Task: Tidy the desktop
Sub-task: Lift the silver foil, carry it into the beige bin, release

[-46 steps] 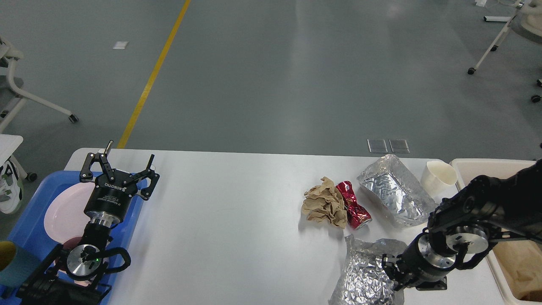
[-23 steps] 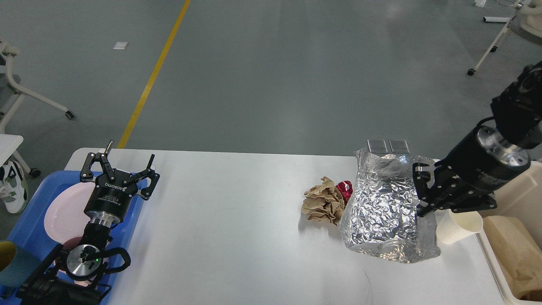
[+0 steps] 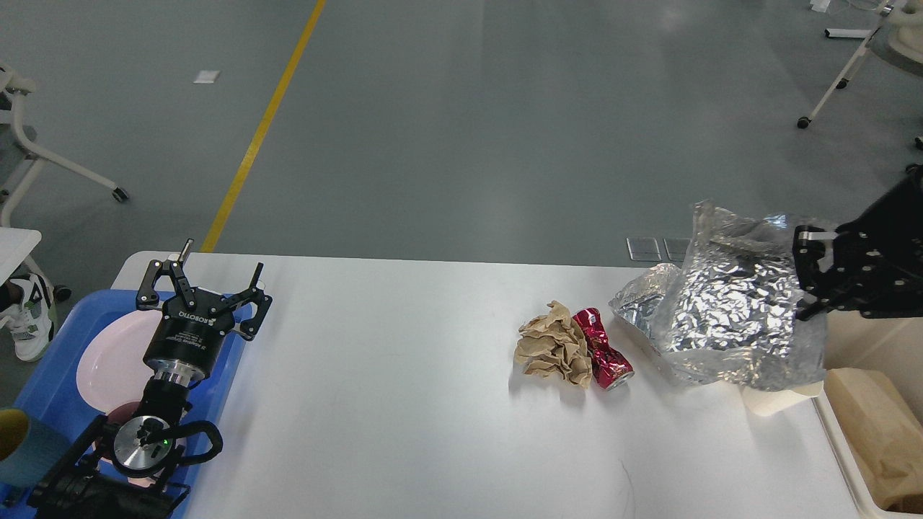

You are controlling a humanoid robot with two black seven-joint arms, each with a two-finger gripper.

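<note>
The white desktop [image 3: 404, 360] carries litter on its right half: a crumpled brown paper ball [image 3: 551, 349], a crushed red can [image 3: 603, 350] touching it, and a silver foil bag [image 3: 634, 306] lying behind. My right gripper [image 3: 804, 274] is shut on the edge of a second, larger foil bag [image 3: 735, 317], which hangs above the table's right end beside the cream bin [image 3: 862, 339]. A paper cup [image 3: 775, 398] lies partly hidden under that bag. My left gripper [image 3: 205, 277] stands open and empty over the far edge of the blue tray [image 3: 50, 375].
The blue tray at the left holds a pink plate [image 3: 108, 360] and a dark cup [image 3: 21, 447]. Inside the cream bin lies a brown paper bag [image 3: 872, 425]. Chair legs stand on the grey floor beyond the table.
My right gripper has lifted the large foil bag from the table's front and carried it up and right toward the bin. The paper cup has stayed where it was. The left arm stayed still.
</note>
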